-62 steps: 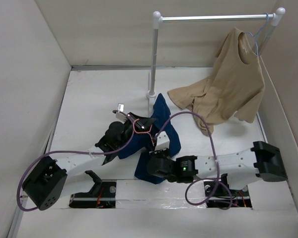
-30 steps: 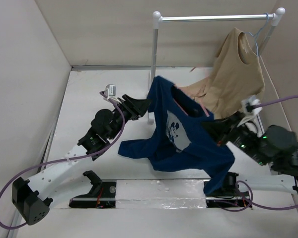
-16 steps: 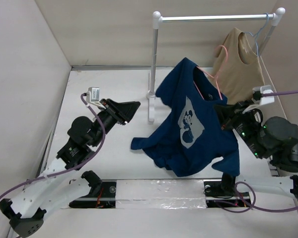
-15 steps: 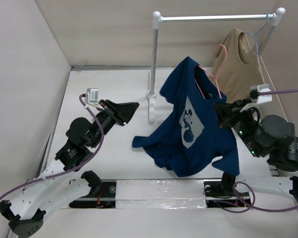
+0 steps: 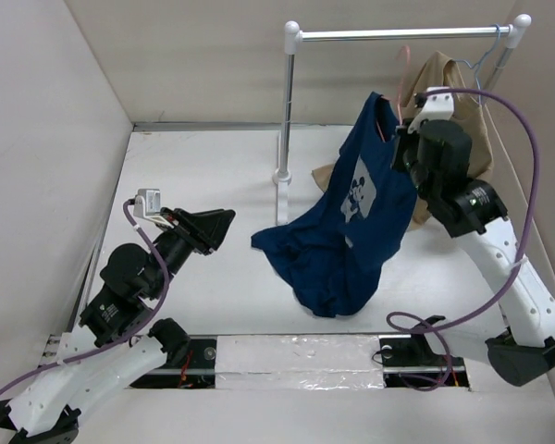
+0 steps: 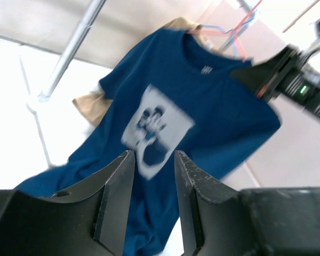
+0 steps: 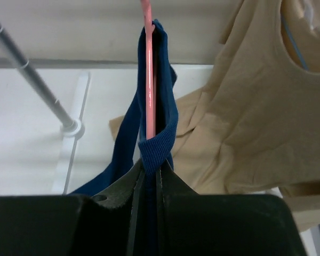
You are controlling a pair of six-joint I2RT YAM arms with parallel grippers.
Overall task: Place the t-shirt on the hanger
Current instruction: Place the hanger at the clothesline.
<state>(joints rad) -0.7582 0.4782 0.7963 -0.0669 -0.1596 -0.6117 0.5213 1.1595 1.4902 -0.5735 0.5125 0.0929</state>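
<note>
Your right fingers (image 7: 117, 189) are pinched tight on the collar of the t-shirt (image 5: 351, 231) and on the hanger (image 7: 148, 80) inside it, holding both high near the rail (image 5: 398, 34). Your left fingers (image 6: 114, 197) stand slightly apart, empty, well clear above the counter (image 5: 194, 166).

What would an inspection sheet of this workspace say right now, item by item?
Surface: white table, the shirt's lower end seems to rest on it.
Job's things: navy t-shirt hangs on pink hanger, hook below the rail.
Clutter: tan t-shirt on blue hanger.
Pincers: right pincer shut on the collar; left pincer open, empty.
Cables: purple cables loop off both arms.
Surroundings: plain walls.
</note>
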